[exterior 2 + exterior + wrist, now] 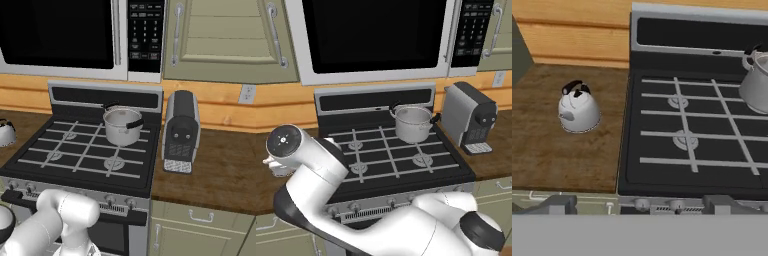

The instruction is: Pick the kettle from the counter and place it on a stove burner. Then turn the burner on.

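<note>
Brown wood-grain surface (pixel 562 155) to the left of the stove (pixel 662 172) carries the kettle (pixel 578 109), which stands upright on its base, well apart from the stove's edge, with its black arched handle and lid knob on top and its short spout turned toward the lower left of the hand view. In the right base view the kettle (pixel 6 132) sits at the far left edge of the frame, on the same surface beside the stove. The tool (pixel 641 202) hovers above the front edge of the stove and surface, its 2 dark fingertips (pixel 556 204) spread wide with nothing between them, well away from the kettle. On the stove, 4 burners lie under light grey grate bars; the near left burner (pixel 685 140) is bare, and the far left one behind it is bare too. A shiny steel pot (pixel 413 123) with side handles sits on the far right burner. A row of knobs (pixel 120 202) runs along the stove's front. A grey coffee machine (pixel 181 131) stands on the surface to the right of the stove, and a microwave (pixel 376 35) hangs above it.
</note>
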